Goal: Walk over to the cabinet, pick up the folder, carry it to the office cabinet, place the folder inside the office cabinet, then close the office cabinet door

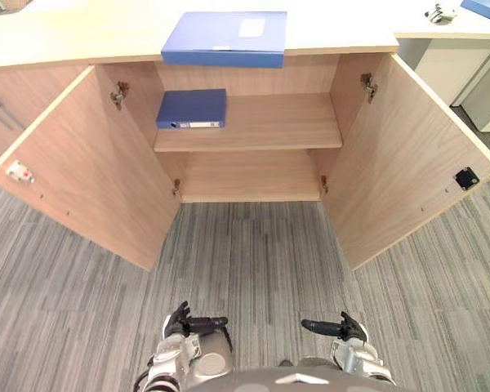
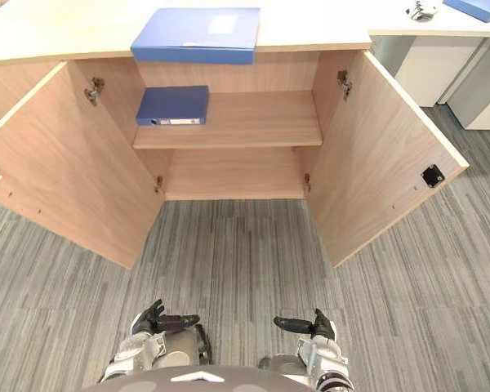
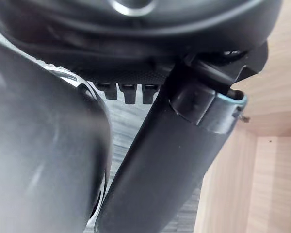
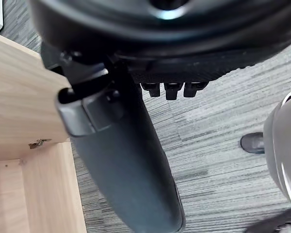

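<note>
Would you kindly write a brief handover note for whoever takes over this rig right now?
Left hand and right hand: both open, empty, low in front of the robot.
Light blue box folder lies on the pale wooden cabinet top, above the opening. A darker blue folder lies on the upper shelf inside.
The left door and right door stand wide open.
Done: the robot faces the cabinet.
Probably left: grasp the top folder, shelve it, close the doors.
</note>
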You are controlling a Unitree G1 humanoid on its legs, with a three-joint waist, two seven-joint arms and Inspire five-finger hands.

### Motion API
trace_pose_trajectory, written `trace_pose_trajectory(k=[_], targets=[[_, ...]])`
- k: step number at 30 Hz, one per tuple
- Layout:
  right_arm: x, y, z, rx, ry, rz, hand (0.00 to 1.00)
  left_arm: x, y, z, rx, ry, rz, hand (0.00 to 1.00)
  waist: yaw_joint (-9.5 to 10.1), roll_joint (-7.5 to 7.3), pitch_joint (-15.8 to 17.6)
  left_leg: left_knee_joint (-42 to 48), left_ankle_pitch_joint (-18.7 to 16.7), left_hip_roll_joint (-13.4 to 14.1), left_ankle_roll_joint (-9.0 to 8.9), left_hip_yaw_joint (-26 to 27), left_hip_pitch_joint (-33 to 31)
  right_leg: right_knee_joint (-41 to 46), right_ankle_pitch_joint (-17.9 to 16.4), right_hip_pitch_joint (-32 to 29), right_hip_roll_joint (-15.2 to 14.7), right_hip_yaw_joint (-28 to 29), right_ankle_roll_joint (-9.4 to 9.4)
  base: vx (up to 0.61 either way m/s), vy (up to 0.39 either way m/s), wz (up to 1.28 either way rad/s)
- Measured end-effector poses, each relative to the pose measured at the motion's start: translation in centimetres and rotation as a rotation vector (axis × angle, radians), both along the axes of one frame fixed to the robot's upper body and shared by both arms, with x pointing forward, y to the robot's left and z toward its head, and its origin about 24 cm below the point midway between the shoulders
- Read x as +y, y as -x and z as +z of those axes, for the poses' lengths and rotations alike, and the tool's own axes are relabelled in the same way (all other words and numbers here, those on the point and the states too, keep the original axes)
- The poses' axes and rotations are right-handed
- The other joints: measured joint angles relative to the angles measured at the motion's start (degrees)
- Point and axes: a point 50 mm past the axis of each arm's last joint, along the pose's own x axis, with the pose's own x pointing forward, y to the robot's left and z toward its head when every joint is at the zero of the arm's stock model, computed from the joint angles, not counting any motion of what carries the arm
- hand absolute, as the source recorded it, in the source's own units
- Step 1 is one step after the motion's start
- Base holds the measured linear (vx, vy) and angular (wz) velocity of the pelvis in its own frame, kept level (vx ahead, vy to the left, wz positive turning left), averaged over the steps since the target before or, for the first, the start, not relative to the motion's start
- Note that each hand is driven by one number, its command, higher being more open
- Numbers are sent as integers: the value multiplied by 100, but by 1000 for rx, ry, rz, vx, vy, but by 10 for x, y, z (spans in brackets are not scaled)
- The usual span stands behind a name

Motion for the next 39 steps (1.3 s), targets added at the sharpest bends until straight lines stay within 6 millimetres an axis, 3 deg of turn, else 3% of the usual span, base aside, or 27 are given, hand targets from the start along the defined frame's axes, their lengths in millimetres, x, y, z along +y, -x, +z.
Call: trace_pose_trajectory(k=[1, 4, 6, 8, 9, 10, 12, 13, 15, 17, 18, 19, 20, 23, 25, 27, 29, 32, 33, 34, 35, 37, 39], targets=[[0, 2, -1, 6, 2, -3, 100, -1, 1, 0, 1, 3, 2, 100, 26, -1, -33, -429, 732, -126, 150, -46, 7, -17, -86, 51, -62, 121, 140, 287, 224, -29], [12, 6, -3, 17, -25, -9, 100, 11, 2, 1, 8, -24, 18, 100, 23, -294, -172, -482, 514, -367, 293, 210, 106, -32, -51, 29, -379, 322, 334, 359, 240, -23], [18, 8, -4, 24, -42, -9, 100, 15, 5, 0, 17, -20, 53, 100, 79, -382, -232, -387, 333, -416, 366, 424, 280, 125, 4, 37, -528, 439, 428, 379, 263, -43], [21, 6, -3, 17, -49, -1, 100, 13, 10, -3, 40, -13, 49, 100, 109, -342, -250, -530, 97, -451, 367, 634, 689, 1067, 7, -230, -648, 574, 441, 298, 262, -59], [22, 1, -2, 0, -57, 11, 100, 12, 12, -4, 52, -9, 39, 100, 112, -338, -253, -694, -17, -545, 399, 761, 1033, 2632, 190, -902, -825, 670, 617, 257, 258, -45], [21, -3, 0, -20, -52, 13, 100, 12, 13, -5, 60, -13, 28, 100, 53, -314, -241, -756, -77, -602, 449, 797, 1193, 3521, 214, -1323, -952, 722, 677, 257, 236, -27], [19, -8, 4, -54, -41, 12, 100, 13, 14, -6, 68, -14, 27, 100, -6, -334, -246, -864, -215, -646, 411, 800, 1584, 4488, 42, -1939, -1033, 647, 560, 274, 93, 5], [19, -9, 4, -59, -40, 12, 100, 13, 14, -5, 67, -14, 27, 100, -11, -338, -249, -928, -238, -651, 393, 801, 1688, 4526, -16, -2076, -1024, 589, 513, 275, 31, 7], [18, -12, 6, -76, -34, 12, 100, 13, 16, -6, 74, -12, 31, 100, -18, -339, -250, -1166, -257, -658, 322, 788, 1985, 4177, -191, -2396, -967, 311, 347, 262, -73, 9], [18, -15, 7, -86, -36, 15, 100, 11, 19, -7, 83, -9, 31, 100, -98, -320, -262, -1497, -228, -644, 139, 679, 2281, 2830, -163, -2593, -709, 97, 340, 357, -156, 26], [19, -14, 6, -85, -37, 15, 100, 11, 18, -7, 82, -9, 31, 100, -117, -323, -264, -1551, -232, -648, 45, 623, 2310, 2347, -49, -2599, -638, 116, 335, 354, -195, 49], [16, -11, 5, -72, -34, 8, 100, 10, 19, -8, 87, -2, 29, 100, -146, -318, -299, -1670, -238, -704, -112, 447, 2398, 1888, 467, -2496, -533, 155, 78, 375, -180, 40], [8, -6, 3, -47, -18, 5, 100, 1, 22, -11, 100, 24, 33, 100, -103, -106, -422, -1934, -95, -644, -106, 204, 2457, 1856, 394, -2461, -431, 57, 43, 466, -213, 33], [-6, -2, 2, -15, 1, -31, 100, -11, 22, -12, 99, 56, 36, 100, -109, 131, -451, -2030, 103, -468, -148, -24, 2637, 1827, 70, -2168, -317, -203, -103, 397, -190, 28], [-8, 5, -1, 8, 3, -35, 100, -12, 20, -11, 91, 61, 33, 100, -120, 105, -428, -1313, 133, -269, -158, -135, 2510, 1548, 24, -1705, -254, -345, -148, 272, -160, 48], [-7, 10, -3, 24, 3, -16, 100, -7, 10, -6, 41, 47, 39, 100, -110, 4, -391, 962, 140, 184, -191, -112, 1537, 1167, -44, -1237, -230, -437, -127, 217, -147, 32], [-6, 10, -3, 23, -10, -31, 100, -11, 6, -5, 23, 49, 42, 100, -100, 30, -406, 1548, 8, 374, -96, 194, 1033, 984, -47, -982, -230, -424, -115, 190, -11, -9], [-6, 12, -4, 28, -12, -35, 100, -11, 4, -3, 10, 45, 44, 100, -58, 21, -405, 846, -61, 366, -53, 495, 948, 801, -28, -678, -291, -339, -57, 165, 113, -22], [-5, 12, -4, 30, -15, -36, 100, -11, 4, -3, 7, 45, 44, 100, -50, 1, -414, 230, 56, 309, 64, 569, 950, 790, -36, -616, -358, -301, 51, 149, 193, -23], [-6, 12, -4, 30, -14, -36, 100, -11, 3, -3, 8, 46, 44, 100, -53, 17, -424, -349, 418, 243, 160, 550, 946, 790, -42, -584, -377, -259, 135, 152, 211, -23], [-6, 13, -4, 32, -12, -37, 100, -13, 4, -3, 11, 51, 42, 100, -44, 50, -459, -678, 594, 159, 117, 532, 990, 803, -86, -585, -378, -193, 269, 218, 253, -5], [2, 16, -6, 43, -34, -43, 100, -6, 5, -3, 22, 33, 33, 100, -89, -206, -547, -1042, 652, -149, 139, 559, 1113, 626, -4, -572, -568, -135, 432, 198, 219, 11], [7, 19, -7, 48, -50, -58, 100, -3, 7, -4, 32, 26, 33, 100, -88, -285, -596, -1239, 665, -324, 157, 599, 1255, 425, 54, -420, -687, -132, 513, 137, 172, 6]])
